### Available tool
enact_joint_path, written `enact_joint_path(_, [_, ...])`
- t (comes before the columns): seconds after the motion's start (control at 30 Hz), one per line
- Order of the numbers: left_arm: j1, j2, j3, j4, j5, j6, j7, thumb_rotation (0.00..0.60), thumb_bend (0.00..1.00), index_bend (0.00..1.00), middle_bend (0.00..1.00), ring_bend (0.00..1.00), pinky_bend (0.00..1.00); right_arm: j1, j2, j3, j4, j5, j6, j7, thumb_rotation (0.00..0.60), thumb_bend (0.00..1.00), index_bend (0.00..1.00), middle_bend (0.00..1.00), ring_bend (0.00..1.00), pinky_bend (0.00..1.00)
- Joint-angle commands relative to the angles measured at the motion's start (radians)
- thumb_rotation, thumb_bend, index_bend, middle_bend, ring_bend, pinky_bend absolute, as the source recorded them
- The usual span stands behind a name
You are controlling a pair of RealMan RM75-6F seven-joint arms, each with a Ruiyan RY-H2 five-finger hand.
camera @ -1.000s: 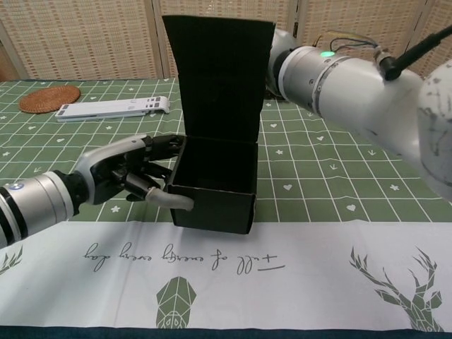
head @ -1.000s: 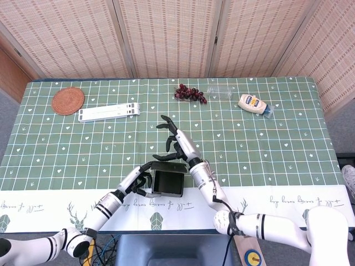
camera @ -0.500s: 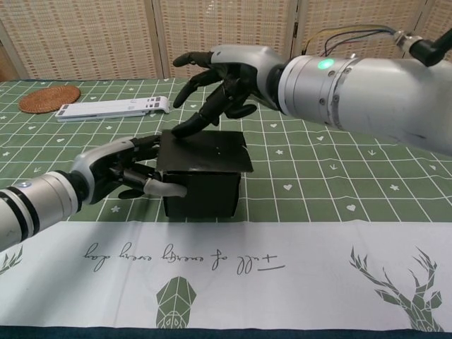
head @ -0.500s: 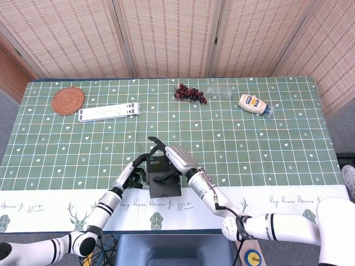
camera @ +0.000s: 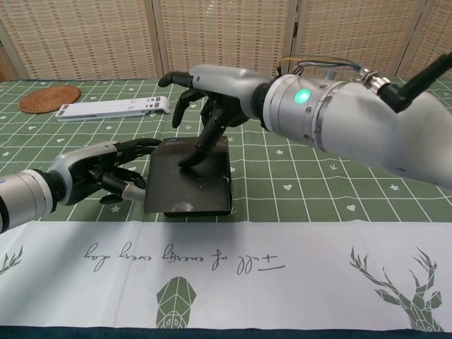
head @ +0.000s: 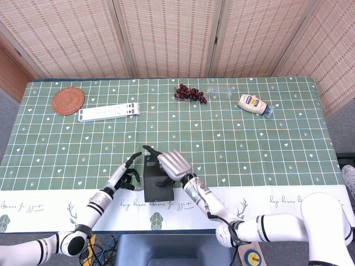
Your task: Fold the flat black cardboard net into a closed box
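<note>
The black cardboard box sits near the table's front edge with its lid folded flat on top; in the head view the box is partly covered by my right hand. My right hand hovers over it with fingers spread, and one fingertip presses on the lid. My left hand lies at the box's left side, its fingers reaching toward the back corner and its thumb toward the front corner. It holds nothing. From above, the left hand and right hand flank the box.
At the back left lie a woven coaster and a long white strip. Grapes, a clear bottle and a mayonnaise bottle lie along the far edge. A white printed cloth border runs in front of the box.
The lid, upright a second ago, has come down flat on the box under my right hand. The box now looks lower and has shifted slightly left. My left hand stayed at its left side.
</note>
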Motion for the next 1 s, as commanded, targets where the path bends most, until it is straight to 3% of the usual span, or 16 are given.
enact_joint_path(0.03, [0.013,0.026,0.001,-0.006,0.015,0.014,0.007,0.600,0.13,0.00,0.00,0.54,0.90,0.003,0.004,-0.046,-0.009,-0.035,0.042,-0.075,0.600,0.00,0.01,0.29,0.71,1.00])
enact_joint_path(0.3, [0.042,0.093,-0.010,-0.030,0.030,0.043,0.001,0.600,0.13,0.00,0.00,0.54,0.90,-0.009,-0.043,-0.135,0.044,-0.129,0.127,-0.219,0.600,0.08,0.03,0.28,0.71,1.00])
enact_joint_path(0.67, [0.065,0.150,-0.019,-0.074,0.057,0.060,-0.027,0.600,0.13,0.00,0.00,0.53,0.90,-0.048,-0.133,-0.219,0.195,-0.303,0.173,-0.279,0.600,0.21,0.06,0.26,0.72,1.00])
enact_joint_path(1.0, [0.070,0.165,-0.026,-0.083,0.074,0.070,-0.050,0.600,0.13,0.00,0.00,0.53,0.90,-0.079,-0.199,-0.234,0.342,-0.432,0.181,-0.260,0.600,0.32,0.25,0.31,0.74,1.00])
